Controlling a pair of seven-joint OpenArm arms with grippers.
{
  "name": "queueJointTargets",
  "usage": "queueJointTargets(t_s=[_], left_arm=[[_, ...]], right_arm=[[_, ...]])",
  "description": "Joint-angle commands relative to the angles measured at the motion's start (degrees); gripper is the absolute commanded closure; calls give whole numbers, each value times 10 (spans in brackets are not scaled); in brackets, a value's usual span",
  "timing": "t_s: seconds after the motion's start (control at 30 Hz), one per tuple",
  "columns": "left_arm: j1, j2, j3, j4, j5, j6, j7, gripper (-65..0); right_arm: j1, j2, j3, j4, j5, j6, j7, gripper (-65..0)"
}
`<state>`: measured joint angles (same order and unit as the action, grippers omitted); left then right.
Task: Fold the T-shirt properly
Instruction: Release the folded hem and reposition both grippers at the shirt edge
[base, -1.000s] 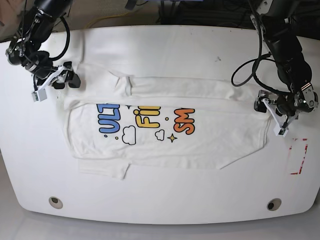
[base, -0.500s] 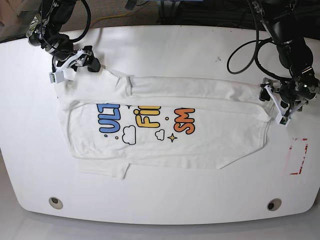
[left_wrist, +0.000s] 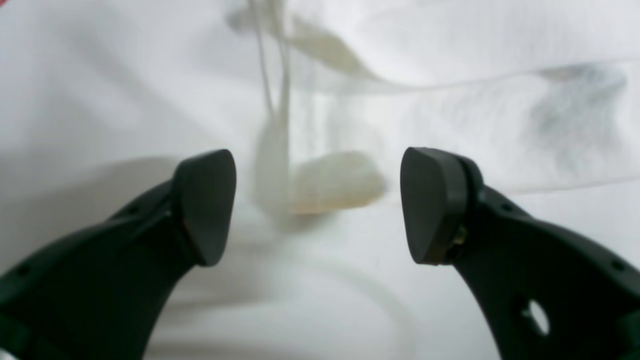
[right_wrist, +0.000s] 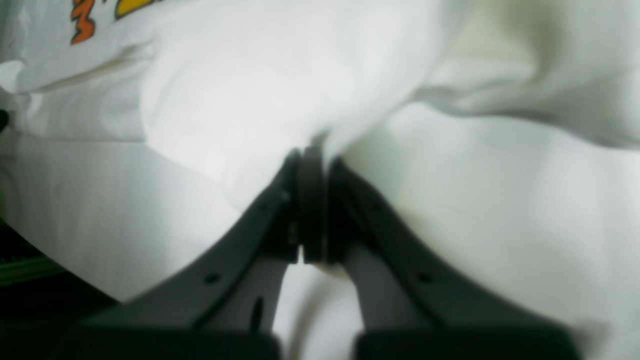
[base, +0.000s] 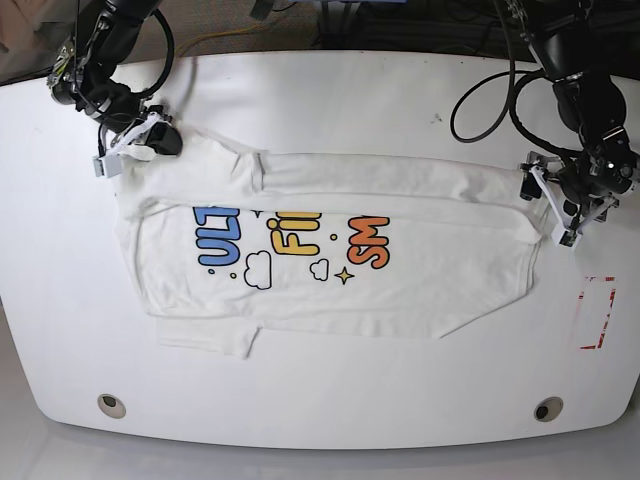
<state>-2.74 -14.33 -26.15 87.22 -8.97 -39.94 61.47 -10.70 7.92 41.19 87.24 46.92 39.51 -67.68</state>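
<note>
Base overhead; wrist cameras close over the T-shirt (base: 330, 260)

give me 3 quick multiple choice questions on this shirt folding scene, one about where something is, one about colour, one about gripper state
1. In the base view, where is the red-outlined patch on the table?
A. near the right edge
B. under the shirt's print
C. at the far left corner

2. What colour are the print's rightmost letters on the T-shirt?
A. blue
B. green
C. orange

3. How do the two grippers stand?
A. both open
B. right gripper shut on the T-shirt, left gripper open
C. left shut, right open

Answers:
1. A: the patch lies right of the shirt, by the table's right edge.
2. C: blue comes first, then yellow, then orange.
3. B: the right wrist view shows shut jaws pinching cloth; the left wrist view shows jaws wide apart.
</note>
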Motion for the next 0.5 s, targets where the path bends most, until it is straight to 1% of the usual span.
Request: queueJointTargets(t_s=[0.0,0.1,0.2,0.33,0.47], left_arm=[[-9,-7,-1,8,-5,-1,-25,-471],[-9,-7,-1,8,-5,-1,-35,-471],[-9,-7,-1,8,-5,-1,-35,-471],[-6,-7,-1,8,-5,-1,-36,-471],[5,-7,-1,8,-5,-1,-38,-471]], right_arm=[[3,14,3,20,16,5,12,0],[4,22,3,26,17,5,11,0],[10,29,3,47,24,5,-8,0],[29,47,4,77,39,5,-42,0],[67,58,3,71,37,5,-51,0]])
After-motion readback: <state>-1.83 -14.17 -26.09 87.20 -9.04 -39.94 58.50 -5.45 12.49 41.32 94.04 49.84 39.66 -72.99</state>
